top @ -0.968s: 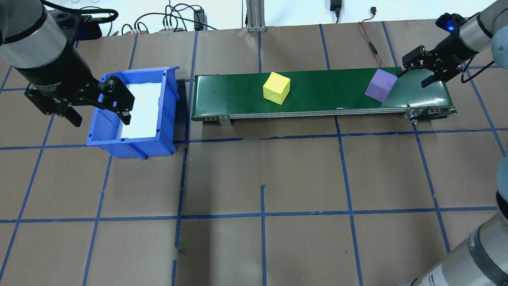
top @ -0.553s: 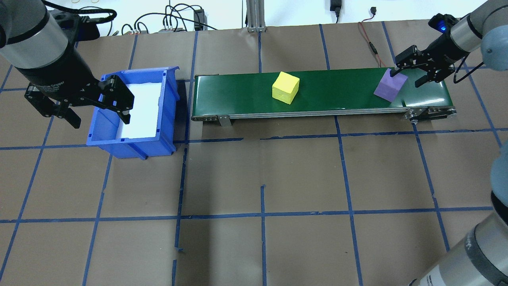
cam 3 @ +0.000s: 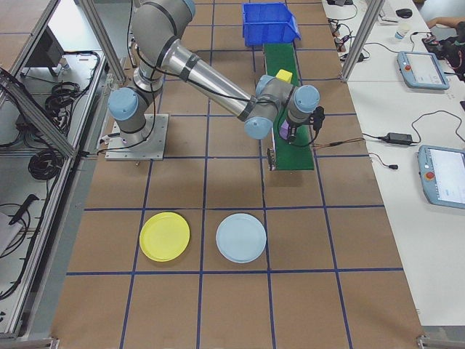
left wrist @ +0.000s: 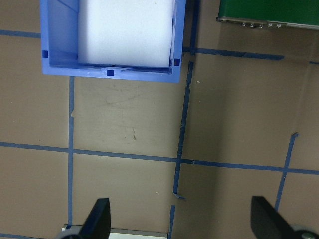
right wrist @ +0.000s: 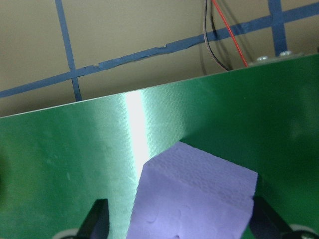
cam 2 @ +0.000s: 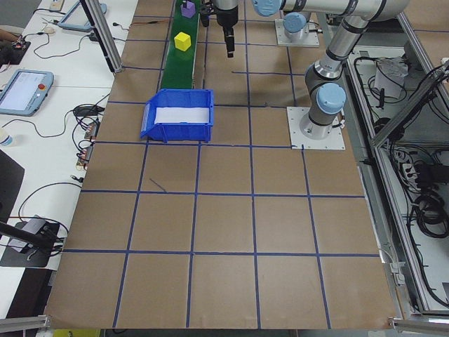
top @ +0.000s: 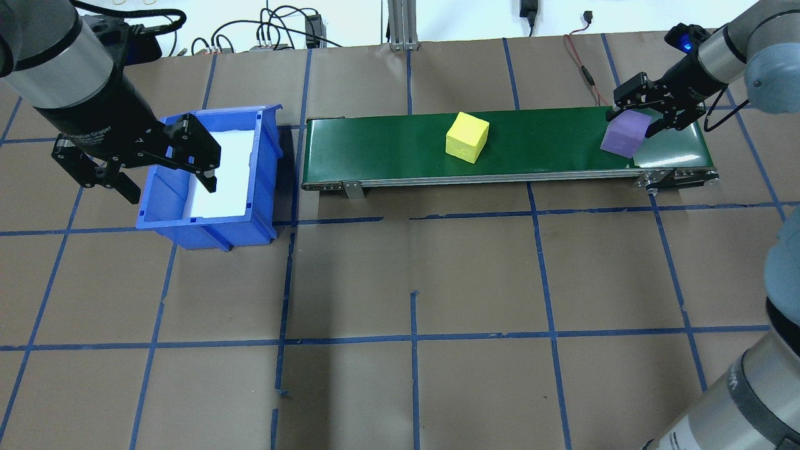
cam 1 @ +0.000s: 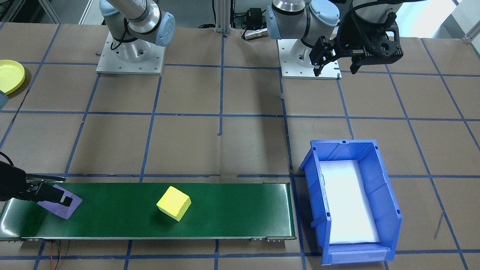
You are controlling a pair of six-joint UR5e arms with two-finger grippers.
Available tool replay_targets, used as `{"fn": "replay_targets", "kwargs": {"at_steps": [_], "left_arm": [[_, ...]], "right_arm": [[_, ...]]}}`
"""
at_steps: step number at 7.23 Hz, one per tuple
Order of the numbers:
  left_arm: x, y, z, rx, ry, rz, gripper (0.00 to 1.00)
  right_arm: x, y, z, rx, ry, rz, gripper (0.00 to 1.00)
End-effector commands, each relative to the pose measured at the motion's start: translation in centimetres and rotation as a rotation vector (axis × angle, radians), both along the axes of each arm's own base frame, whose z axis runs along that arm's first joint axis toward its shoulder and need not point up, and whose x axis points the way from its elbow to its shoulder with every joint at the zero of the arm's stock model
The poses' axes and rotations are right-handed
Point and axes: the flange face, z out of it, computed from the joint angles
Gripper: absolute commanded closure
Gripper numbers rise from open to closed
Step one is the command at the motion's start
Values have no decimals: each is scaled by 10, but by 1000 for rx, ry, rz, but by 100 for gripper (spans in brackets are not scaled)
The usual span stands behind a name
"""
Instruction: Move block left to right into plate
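Green conveyor belt [top: 500, 147] carries the purple foam cube [top: 622, 134] at its right end; yellow plate [cam 3: 164, 236] sits well apart on the surface. Your right gripper [top: 644, 112] straddles the cube, jaws open, not yet clamped: grasp step. Close next, then lift. Left gripper [top: 147, 165] hangs open, empty.

Even, bright overhead light; soft shadows fall beside the blue bin [top: 206, 175]. A white glare streak crosses the green belt [right wrist: 137, 129]; wrist views look slightly soft.
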Motion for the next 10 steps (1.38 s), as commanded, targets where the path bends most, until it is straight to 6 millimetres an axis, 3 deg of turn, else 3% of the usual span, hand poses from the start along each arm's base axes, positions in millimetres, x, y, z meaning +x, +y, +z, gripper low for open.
{"fn": "replay_targets", "kwargs": {"at_steps": [1, 2, 3, 4, 5, 6, 7, 8, 9, 10], "left_arm": [[0, -11, -7, -19, 1, -3, 0], [-1, -14, -15, -28, 1, 2, 0], [-3, -16, -20, -34, 4, -7, 0], [-4, -15, -25, -27, 5, -13, 0], [-5, -16, -26, -27, 7, -19, 0], [-13, -17, -27, -28, 46, -38, 0], [-25, -16, -28, -30, 61, -60, 0], [-33, -14, -28, -33, 60, -80, 0], [-34, -14, -26, -45, 57, -88, 0], [-33, -14, -26, -46, 51, -96, 0]], "right_arm": [[-1, -3, -8, -5, 0, 2, 0], [-1, -3, -10, -3, 1, 3, 3], [-1, -2, -11, -5, 1, 10, 14], [-2, -2, -11, -4, 11, 18, 29], [-4, -1, -10, -2, 25, 24, 52], [-8, 0, -4, 6, 71, 29, 66], [-15, -2, 10, 0, 135, 45, 66], [-31, -9, 30, -47, 279, 199, 66], [-60, -3, 32, -49, 335, 285, 66], [-126, 19, 37, -64, 342, 289, 66]]}}
